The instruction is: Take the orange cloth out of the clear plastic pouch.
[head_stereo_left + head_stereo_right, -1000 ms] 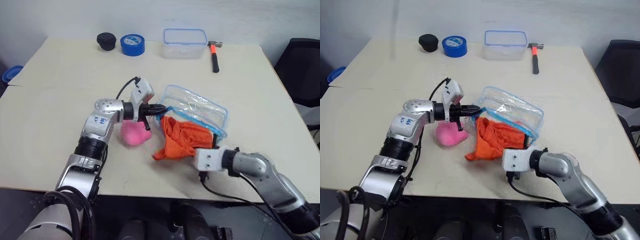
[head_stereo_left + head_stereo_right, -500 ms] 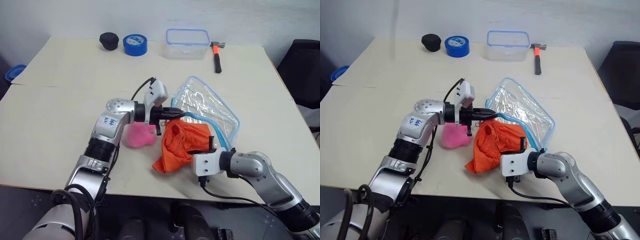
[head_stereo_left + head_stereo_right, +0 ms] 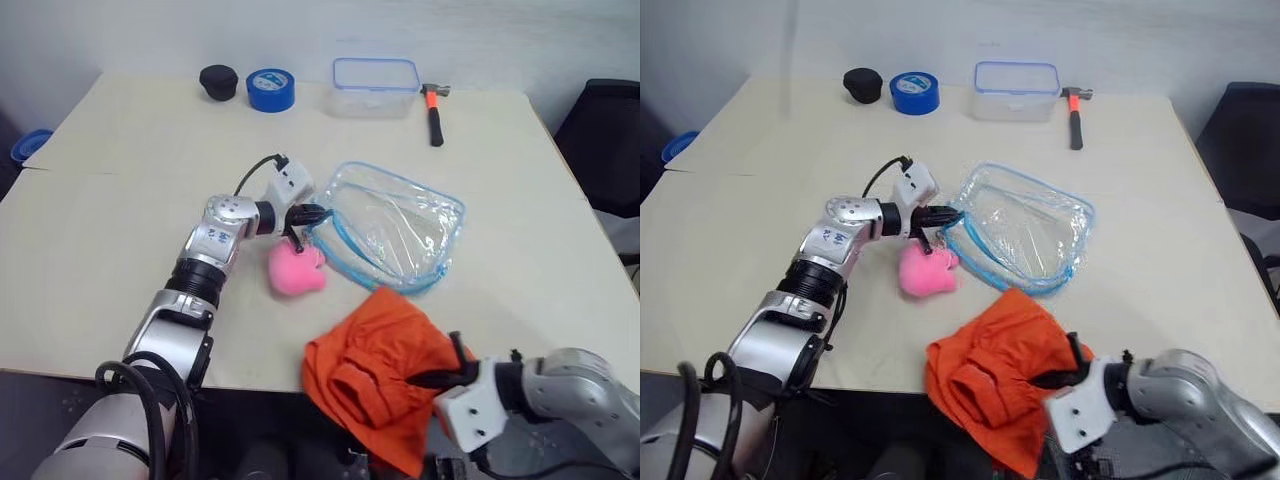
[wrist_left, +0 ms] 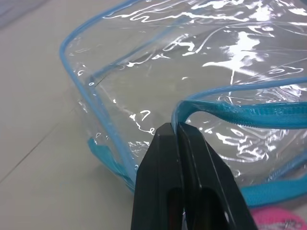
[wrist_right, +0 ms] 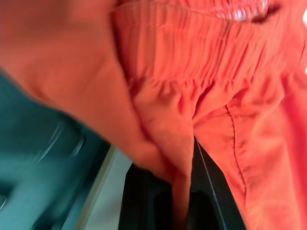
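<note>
Beige table [image 3: 120,200] against a pale wall, clutter along the far edge: black round object [image 3: 218,81], blue tape roll [image 3: 267,88], rigid clear box [image 3: 373,86], hammer [image 3: 431,104], all well apart from the work area. Left gripper [image 3: 318,212] pinched shut on the blue zipper rim of the clear plastic pouch [image 3: 400,225], which lies flat and looks empty; pink plush [image 3: 296,268] just beside it. Orange cloth [image 3: 375,375] is fully out, draped over the near table edge, right gripper [image 3: 448,378] clamped shut on a fold. Cloth looks light, limp, wrinkly, so any bunched fold should do for a hold; pouch looks thin, slick, floppy, best held by the stiffer zipper edging. Nothing blocks either arm.
</note>
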`<state>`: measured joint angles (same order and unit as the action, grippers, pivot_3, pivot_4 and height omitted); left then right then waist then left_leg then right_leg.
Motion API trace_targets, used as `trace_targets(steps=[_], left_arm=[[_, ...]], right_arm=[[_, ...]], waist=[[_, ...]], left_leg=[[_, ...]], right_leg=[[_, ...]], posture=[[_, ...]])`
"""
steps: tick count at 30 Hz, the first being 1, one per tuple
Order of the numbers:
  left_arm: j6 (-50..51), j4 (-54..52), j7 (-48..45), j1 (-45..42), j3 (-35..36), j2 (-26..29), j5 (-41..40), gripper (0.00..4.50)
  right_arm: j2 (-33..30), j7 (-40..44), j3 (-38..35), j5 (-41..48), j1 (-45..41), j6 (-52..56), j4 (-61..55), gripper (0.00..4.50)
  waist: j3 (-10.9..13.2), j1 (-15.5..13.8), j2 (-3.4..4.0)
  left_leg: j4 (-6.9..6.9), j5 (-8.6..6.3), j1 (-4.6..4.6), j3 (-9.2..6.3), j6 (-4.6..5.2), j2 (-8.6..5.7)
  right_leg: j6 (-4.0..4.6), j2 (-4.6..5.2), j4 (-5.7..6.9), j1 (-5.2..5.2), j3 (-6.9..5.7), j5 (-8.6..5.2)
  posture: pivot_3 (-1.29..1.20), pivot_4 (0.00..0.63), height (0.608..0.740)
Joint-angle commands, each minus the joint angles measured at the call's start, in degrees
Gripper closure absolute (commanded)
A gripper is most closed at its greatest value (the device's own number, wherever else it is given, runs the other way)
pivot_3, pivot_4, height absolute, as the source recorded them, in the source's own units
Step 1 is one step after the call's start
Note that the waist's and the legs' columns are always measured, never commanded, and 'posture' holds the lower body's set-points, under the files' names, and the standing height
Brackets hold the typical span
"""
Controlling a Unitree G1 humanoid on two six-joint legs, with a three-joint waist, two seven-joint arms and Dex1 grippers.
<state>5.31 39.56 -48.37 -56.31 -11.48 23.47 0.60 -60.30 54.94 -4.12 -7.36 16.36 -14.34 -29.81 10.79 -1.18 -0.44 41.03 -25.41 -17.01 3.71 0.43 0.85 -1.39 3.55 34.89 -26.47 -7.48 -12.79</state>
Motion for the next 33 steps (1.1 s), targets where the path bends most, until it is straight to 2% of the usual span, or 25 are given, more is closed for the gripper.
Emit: trace_targets(steps=[1, 4, 7, 10, 14, 18, 19, 21, 22, 27, 32, 33], left_arm=[[-4.46, -8.16, -5.28, 4.95, -1.01, 4.9, 1.24, 4.5], [-7.57, -16.05, -7.47, 11.15, -2.47, 10.31, 3.8, 4.5], [-5.69, -21.72, -6.0, 15.65, -2.68, 13.7, 6.87, 4.5], [-3.01, -25.58, -4.33, 18.07, -1.55, 14.28, 7.14, 4.5], [1.85, -30.53, -5.97, 20.55, 0.3, 13.33, 3.03, 4.5], [5.01, -34.39, -7.6, 22.81, 0.97, 13.07, 0.49, 4.5], [6.27, -35.22, -7.9, 23.22, 1.4, 13.05, -0.29, 4.5], [8.56, -36.69, -8.37, 23.95, 2.37, 13.21, -1.94, 4.05], [9.7, -37.45, -8.82, 24.34, 2.93, 13.42, -3.02, 3.88], [15.23, -41.81, -12.42, 26.7, 7.39, 15.89, -10.15, 2.32], [18.85, -43.75, -17.88, 28.97, 16.09, 22.89, -18.43, 0.82], [19.52, -43.37, -18.38, 29.18, 17.17, 24.15, -19.26, 0.56]], right_arm=[[3.58, -4.67, -12.32, 2.44, 1.79, 5.4, 3.36, 4.48], [7.01, -8.93, -16.95, 3.1, -0.64, 11.46, 8.39, 4.48], [7.93, -11.78, -15.98, 1.62, -5.49, 13.42, 14.92, 4.48], [9.47, -15.18, -12.45, 0.04, -11.88, 14.96, 21.51, 4.48], [12.04, -16.6, -8.43, 0.14, -18.05, 17.16, 26.04, 4.48], [16.87, -19.15, -4.3, 0.15, -26.97, 20.05, 34.13, 4.48], [17.13, -19.35, -3.86, 0.02, -28.17, 19.7, 35.6, 4.1], [17.49, -19.11, -3.95, 0.95, -29.61, 20.33, 37.16, 3.78], [17.63, -18.79, -4.39, 1.88, -29.97, 20.89, 37.33, 3.46], [15.42, -13.66, -9.95, 9.73, -26.2, 25.77, 31.65, 1.74], [11.92, -3.87, -24.7, 24.76, -18.5, 32.33, 22.21, 0.08], [11.33, -2.29, -26.83, 26.63, -17.17, 32.69, 21.35, 0.0]], waist=[[0.0, 0.02, 0.0], [0.0, -0.04, 0.01], [0.0, -0.13, 0.01], [-0.01, -0.13, 0.04], [-0.01, 0.05, 0.06], [0.0, 0.49, 0.1], [0.02, 0.49, 0.15], [0.02, 0.51, 0.18], [0.02, 0.51, 0.19], [0.02, 0.34, 0.2], [0.1, -0.06, 0.34], [0.13, -0.06, 0.38]], left_leg=[[0.0, 0.0, 0.08, 0.01, -0.01, 0.02], [-0.01, 0.0, 0.08, 0.0, -0.03, 0.03], [0.02, 0.0, 0.09, -0.07, -0.03, 0.04], [0.01, 0.0, 0.13, -0.05, -0.02, 0.03], [0.0, 0.0, 0.14, 0.02, -0.01, 0.04], [0.04, 0.01, 0.13, 0.02, -0.01, 0.03], [0.04, 0.01, 0.18, 0.02, 0.0, 0.04], [0.01, 0.01, 0.19, 0.0, 0.0, 0.04], [0.01, 0.01, 0.16, 0.0, 0.0, 0.05], [0.03, 0.01, 0.1, -0.1, 0.0, 0.06], [0.04, 0.01, 0.04, -0.26, 0.01, 0.06], [0.03, 0.01, 0.05, -0.28, 0.01, 0.06]], right_leg=[[0.0, -0.01, 0.07, 0.01, 0.06, 0.0], [0.01, -0.01, 0.07, -0.01, 0.11, 0.0], [0.02, 0.0, 0.07, -0.02, 0.18, 0.0], [0.02, -0.01, 0.09, -0.01, 0.24, 0.0], [0.02, -0.02, 0.14, -0.02, 0.29, 0.0], [0.02, 0.0, 0.18, -0.04, 0.3, 0.0], [0.02, 0.0, 0.2, -0.03, 0.35, 0.0], [0.03, 0.0, 0.21, -0.05, 0.36, 0.0], [0.03, 0.0, 0.2, -0.06, 0.34, 0.0], [0.03, 0.01, 0.18, -0.08, 0.3, 0.0], [0.02, 0.03, 0.14, -0.12, 0.29, 0.0], [0.02, 0.02, 0.13, -0.12, 0.29, 0.0]], posture=[[0.0, 0.15, 0.74], [0.0, 0.15, 0.74], [0.0, 0.15, 0.74], [0.0, 0.15, 0.74], [0.0, 0.15, 0.74], [0.0, 0.15, 0.74], [0.0, 0.15, 0.74], [0.0, 0.15, 0.74], [0.0, 0.15, 0.74], [0.0, 0.15, 0.74], [0.0, 0.15, 0.74], [0.0, 0.15, 0.74]])
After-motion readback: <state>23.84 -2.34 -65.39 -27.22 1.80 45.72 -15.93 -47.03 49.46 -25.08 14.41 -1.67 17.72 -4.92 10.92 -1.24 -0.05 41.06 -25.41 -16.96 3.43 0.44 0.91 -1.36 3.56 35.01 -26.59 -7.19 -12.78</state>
